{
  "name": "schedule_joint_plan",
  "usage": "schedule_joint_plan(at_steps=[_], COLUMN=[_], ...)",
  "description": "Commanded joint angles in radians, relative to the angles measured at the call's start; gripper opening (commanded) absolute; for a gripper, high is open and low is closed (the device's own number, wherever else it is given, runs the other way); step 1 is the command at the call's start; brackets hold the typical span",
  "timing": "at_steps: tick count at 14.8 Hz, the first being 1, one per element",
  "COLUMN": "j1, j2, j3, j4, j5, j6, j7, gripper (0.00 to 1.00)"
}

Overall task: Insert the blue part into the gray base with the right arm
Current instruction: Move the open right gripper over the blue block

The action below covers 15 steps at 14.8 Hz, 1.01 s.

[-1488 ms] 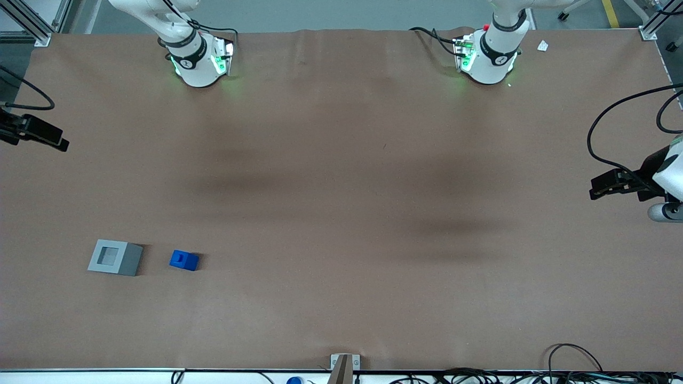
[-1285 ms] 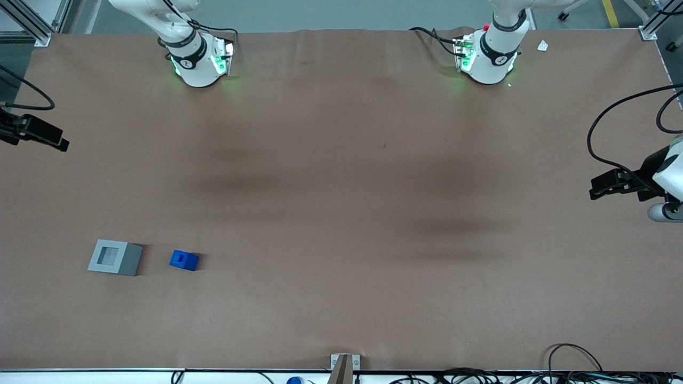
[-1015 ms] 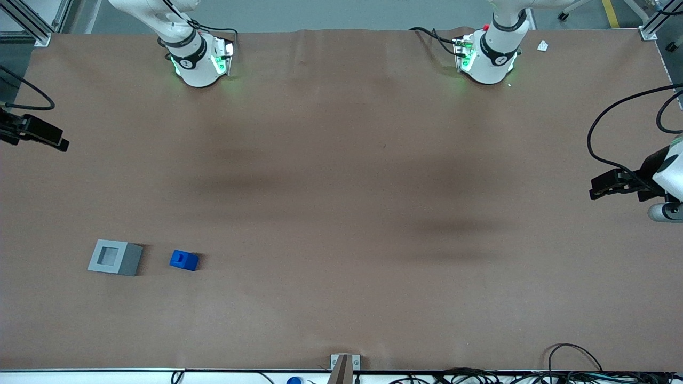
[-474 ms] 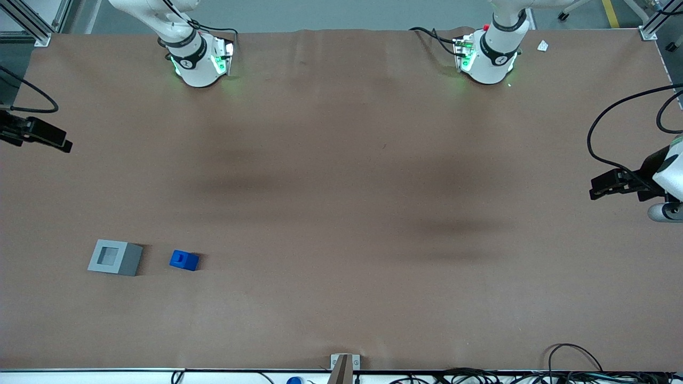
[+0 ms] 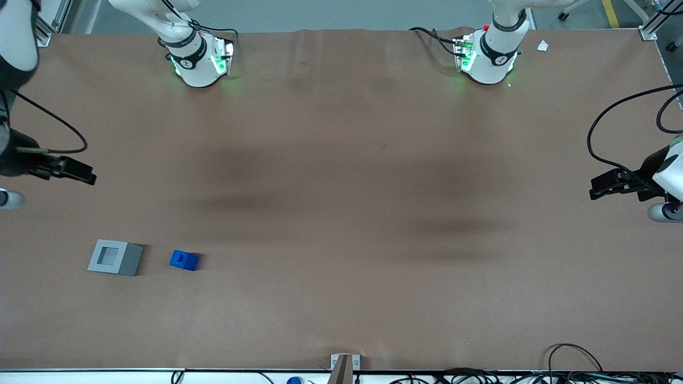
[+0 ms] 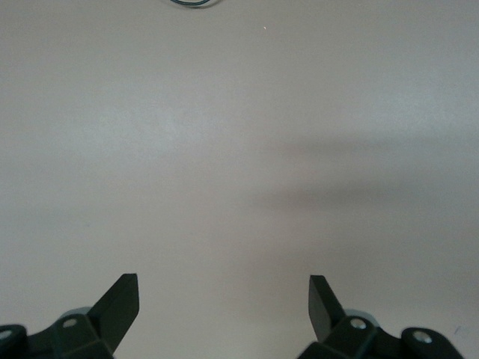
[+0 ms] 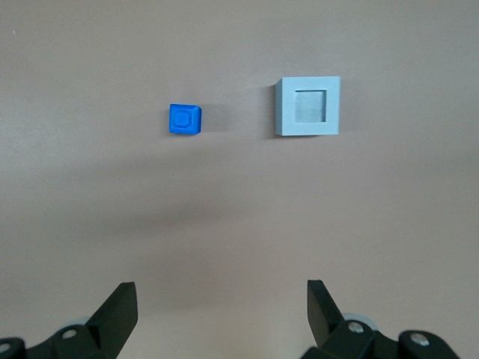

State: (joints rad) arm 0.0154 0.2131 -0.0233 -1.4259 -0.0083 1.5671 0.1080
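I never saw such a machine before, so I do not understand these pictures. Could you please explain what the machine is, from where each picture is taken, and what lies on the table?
These are two white robot arms on a brown table. One picture looks down at them from the front. The other two come from cameras on the arms' wrists, so black fingers show at their edge. Only the right arm works here. Its gripper is open, holds nothing, and hangs over the table at the working arm's end. Two things lie apart on the table, nearer the front camera than the gripper: the blue part, a small block, and beside it the gray base, a larger block with a square recess on top.
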Motion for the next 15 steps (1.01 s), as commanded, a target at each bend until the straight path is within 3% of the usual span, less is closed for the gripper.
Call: schedule_joint_plan(at_steps=[1,11,15], j1=[0.012,0.093,0.086], j2=[0.037,0.29,0.367], j3=[0.0,0.0,0.0], j4=[-0.022,-0.015,-0.016], j5=[0.005,0.011,0.011], j6=[0.056,0.312,0.407], j7=[0.004,0.108,0.098], gripper=[1.0,1.0,1.0])
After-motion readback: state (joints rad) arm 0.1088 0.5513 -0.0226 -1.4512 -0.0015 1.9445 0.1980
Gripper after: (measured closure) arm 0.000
